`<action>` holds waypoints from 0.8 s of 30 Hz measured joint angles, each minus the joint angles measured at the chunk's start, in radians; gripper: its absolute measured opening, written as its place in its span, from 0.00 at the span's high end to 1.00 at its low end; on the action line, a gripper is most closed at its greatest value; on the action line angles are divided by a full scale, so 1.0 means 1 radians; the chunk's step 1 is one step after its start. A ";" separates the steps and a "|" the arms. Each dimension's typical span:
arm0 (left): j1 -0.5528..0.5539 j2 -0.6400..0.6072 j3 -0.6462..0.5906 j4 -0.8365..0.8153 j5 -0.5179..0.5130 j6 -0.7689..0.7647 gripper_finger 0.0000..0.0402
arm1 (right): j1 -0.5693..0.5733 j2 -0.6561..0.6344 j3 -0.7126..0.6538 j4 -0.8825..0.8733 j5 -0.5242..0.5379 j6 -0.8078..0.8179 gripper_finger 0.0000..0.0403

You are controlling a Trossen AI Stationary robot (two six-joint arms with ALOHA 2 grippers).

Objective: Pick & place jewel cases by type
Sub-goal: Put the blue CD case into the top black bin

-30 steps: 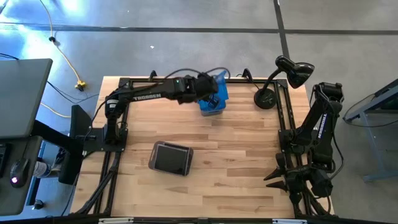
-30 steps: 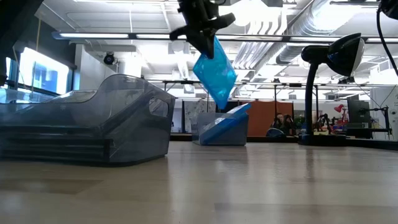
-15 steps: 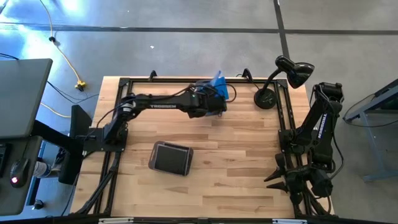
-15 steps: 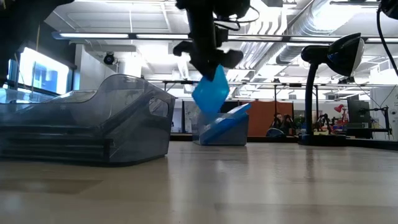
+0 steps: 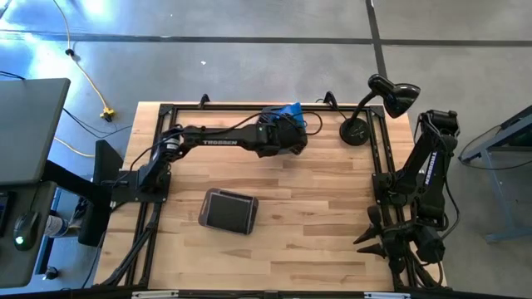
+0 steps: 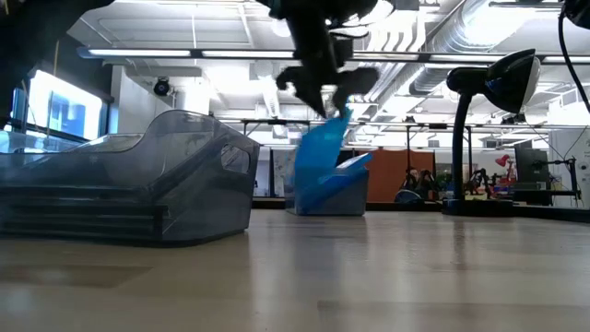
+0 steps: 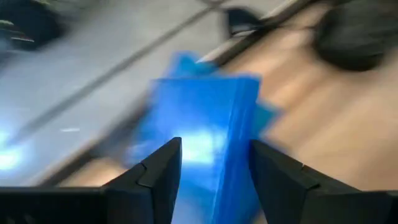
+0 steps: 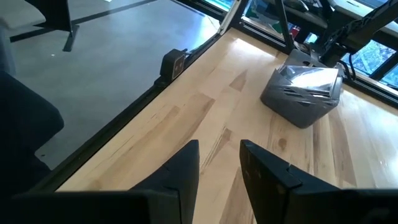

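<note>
My left gripper (image 5: pixel 287 133) reaches over the table's far middle and stands open above a translucent blue jewel case (image 6: pixel 319 157). That case stands nearly upright, its lower edge down in the tub (image 6: pixel 330 195) that holds other blue cases. In the left wrist view the blue case (image 7: pixel 205 130) shows blurred just beyond the spread fingers. A smoky-grey tub (image 5: pixel 229 211) sits at the near middle of the table. My right gripper (image 5: pixel 378 241) waits open at the table's right edge, with nothing between its fingers. My left gripper stands open right over the blue case's upper edge (image 6: pixel 339 118), fingers pointing down; whether a finger touches it I cannot tell. The case's lower part sits in the tub of blue cases.
A black desk lamp (image 5: pixel 357 130) stands at the far right, close to the blue cases. Black frame rails (image 5: pixel 378 158) run along the table's left, far and right edges. Bare wood (image 5: pixel 316 216) lies between the grey tub and the right arm.
My left gripper has carried the blue case down to the tub of blue cases, then opened. The case, which hung tilted below the fingers, now stands with its lower edge in that tub.
</note>
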 joint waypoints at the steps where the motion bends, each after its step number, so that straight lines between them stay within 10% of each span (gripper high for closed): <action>1: -0.005 0.000 0.000 0.042 0.048 0.000 0.55 | 0.000 0.000 0.000 0.000 -0.001 -0.001 0.72; 14: -0.091 -0.008 0.013 0.468 0.111 0.257 0.54 | 0.000 0.000 0.000 0.000 0.044 -0.003 0.72; 24: -0.214 -0.011 0.386 -0.187 0.098 0.196 0.54 | 0.031 -0.117 0.000 -0.080 0.132 0.002 0.72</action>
